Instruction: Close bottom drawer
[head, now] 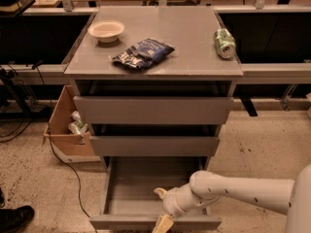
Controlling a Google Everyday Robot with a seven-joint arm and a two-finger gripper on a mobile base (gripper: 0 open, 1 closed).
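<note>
We see the end effector (162, 208) low at the front of the cabinet, reaching in from the right on a white arm (243, 193). Its two tan fingers (163, 223) stand apart, so it is open. One points back over the tray and the other lies across the front panel's top edge. It has hold of nothing that we can make out.

The bottom drawer (141, 188) lies directly beneath and around the end effector, pulled well out of the cabinet. Its shallow grey tray runs back behind the end effector and its narrow front panel is just ahead of it.

Above and behind the end effector sits the middle drawer (154, 146), and higher up the top drawer (153, 110), both further in than the bottom one.

Well above the end effector is the worktop (189, 28). On it, a pale bowl (106, 31) sits up and to the left, a dark crumpled bag (142, 53) almost straight above, and a green can (224, 42) on its side up and to the right.

Left of the end effector and higher, a cardboard box (60, 115) stands on the floor beside the cabinet.
</note>
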